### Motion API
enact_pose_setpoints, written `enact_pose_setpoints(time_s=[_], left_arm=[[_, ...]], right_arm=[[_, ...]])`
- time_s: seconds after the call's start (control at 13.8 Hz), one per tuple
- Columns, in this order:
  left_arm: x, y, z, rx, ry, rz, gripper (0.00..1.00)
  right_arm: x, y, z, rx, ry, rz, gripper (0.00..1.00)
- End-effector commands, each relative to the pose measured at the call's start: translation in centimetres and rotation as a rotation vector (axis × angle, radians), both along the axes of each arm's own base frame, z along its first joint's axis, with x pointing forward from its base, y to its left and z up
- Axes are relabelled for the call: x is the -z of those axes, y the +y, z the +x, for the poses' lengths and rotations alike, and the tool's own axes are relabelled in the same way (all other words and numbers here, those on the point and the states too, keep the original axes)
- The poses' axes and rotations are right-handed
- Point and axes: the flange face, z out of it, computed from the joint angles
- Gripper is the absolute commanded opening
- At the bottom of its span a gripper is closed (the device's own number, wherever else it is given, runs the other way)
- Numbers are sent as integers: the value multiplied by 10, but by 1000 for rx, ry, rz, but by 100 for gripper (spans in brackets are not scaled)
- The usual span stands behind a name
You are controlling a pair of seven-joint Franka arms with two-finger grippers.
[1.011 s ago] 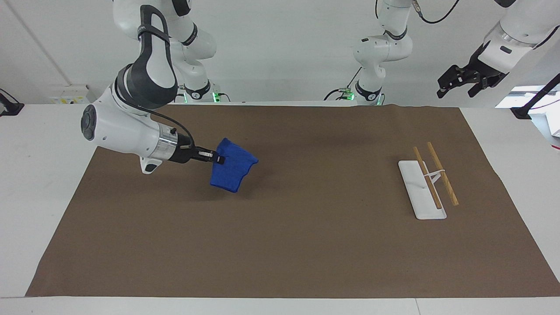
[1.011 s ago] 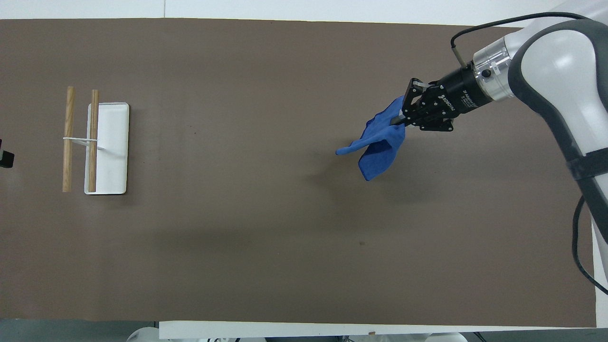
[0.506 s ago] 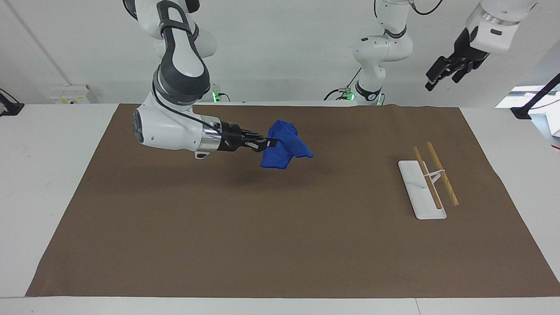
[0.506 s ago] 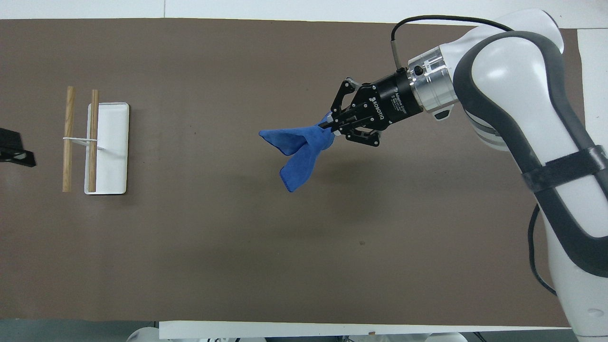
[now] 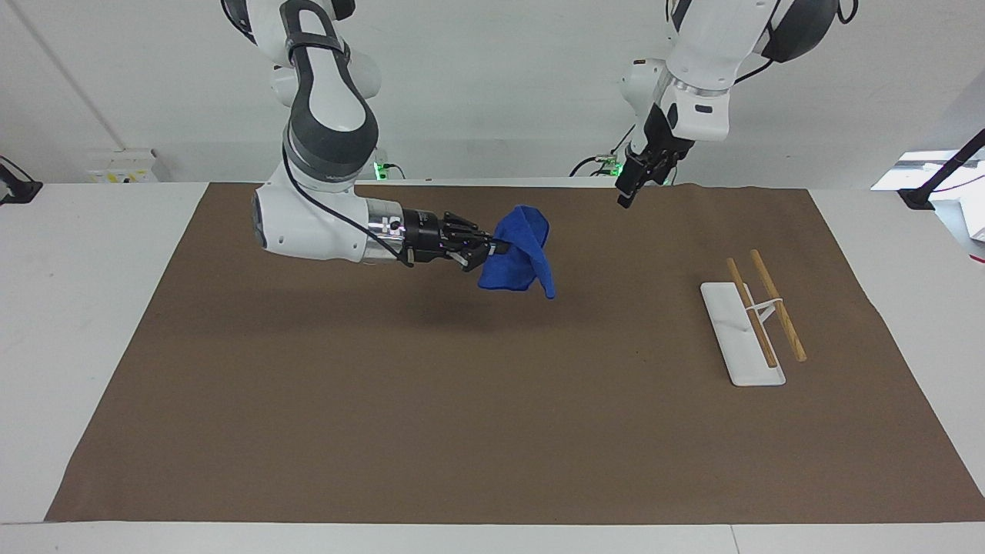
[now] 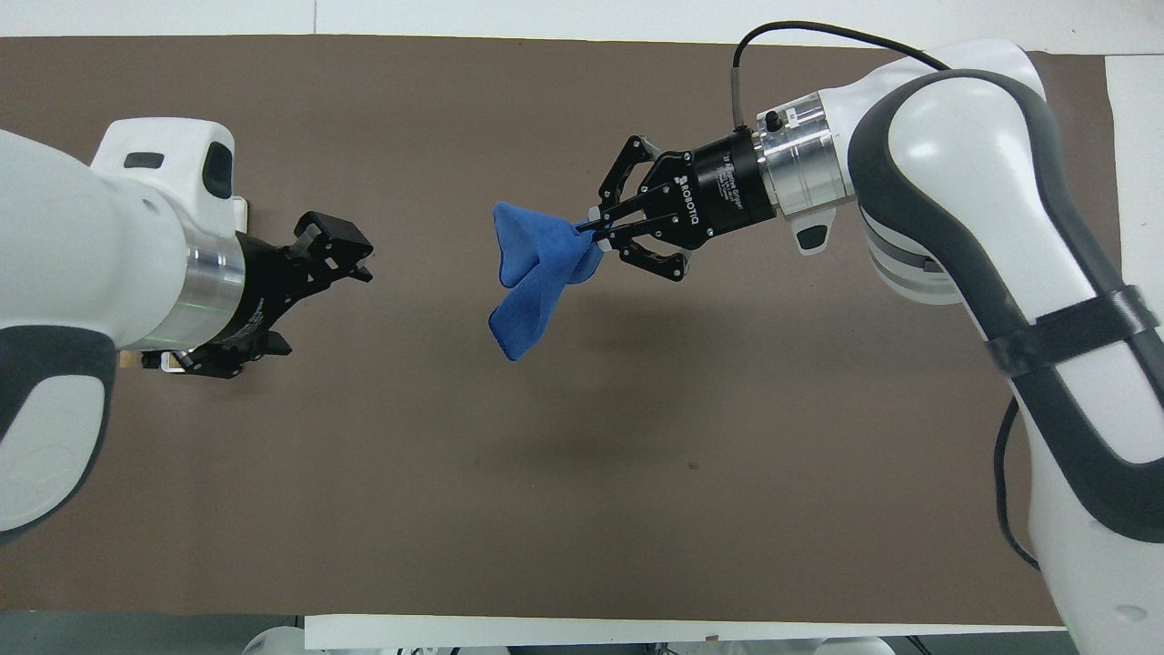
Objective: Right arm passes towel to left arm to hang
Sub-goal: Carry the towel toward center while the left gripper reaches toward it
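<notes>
Since half a second ago the left arm [image 5: 719, 46] has swung in from the left arm's end of the table, and its left gripper [image 6: 350, 257] now hangs above the brown mat [image 5: 492, 431], well up in the air, with its fingers spread and nothing between them. Over the same span the right arm [image 6: 964, 173] has carried its load toward the left arm's end.

White lettering on the black body of the right gripper [image 6: 596, 227] reads "ROBOTIQ" (a finer line under it is too small to read). Its fingertips are pinched on a bunched part of the towel [image 6: 536, 273], which hangs in folds over the middle of the mat, clear of the surface, with a shadow beneath it. A clear gap separates the towel from the left gripper.

Toward the left arm's end of the mat stands the towel rack [image 5: 750, 327], a white base plate carrying two wooden rails. From overhead the left arm covers nearly all of it. The same two arms [image 5: 669, 100], with green lights at their bases, stand at the robots' edge of the table.
</notes>
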Motion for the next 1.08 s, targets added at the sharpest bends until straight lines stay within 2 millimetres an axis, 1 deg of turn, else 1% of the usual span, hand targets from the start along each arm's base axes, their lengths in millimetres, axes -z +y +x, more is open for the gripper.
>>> enact_pose_setpoints(time_s=[0.0,0.07,0.14,0.29,0.36,0.43,0.51,0.58,0.65,0.72,0.87,1.01], left_arm=[[11,-11,24,-42,-4,-45,100],[16,-14,33,-52,2,-45,100],[16,-17,36,-68,5,-49,100],[16,-24,44,-85,5,-56,100],[24,-28,49,-110,13,-57,100],[26,-35,50,-124,1,-66,100],[32,-45,50,-125,0,-71,100],[48,-53,55,-137,16,-63,100],[54,-67,54,-139,23,-61,100],[59,-73,59,-143,29,-59,100],[59,-74,61,-142,25,-57,99],[62,-72,56,-134,60,-25,97]], right_arm=[[-2,20,-16,6,13,6,1],[-1,25,-18,1,13,5,1],[-2,29,-20,-6,12,5,1],[-2,29,-21,-9,17,5,1],[-2,30,-22,-8,33,3,1],[-3,31,-23,-4,55,-3,1],[-4,34,-28,-11,57,-4,1],[-11,41,-34,-18,47,-4,1],[-13,44,-36,-21,42,-4,1],[-19,43,-38,-19,34,-2,1],[-23,43,-39,-25,29,1,1],[-23,43,-39,-19,26,0,1]])
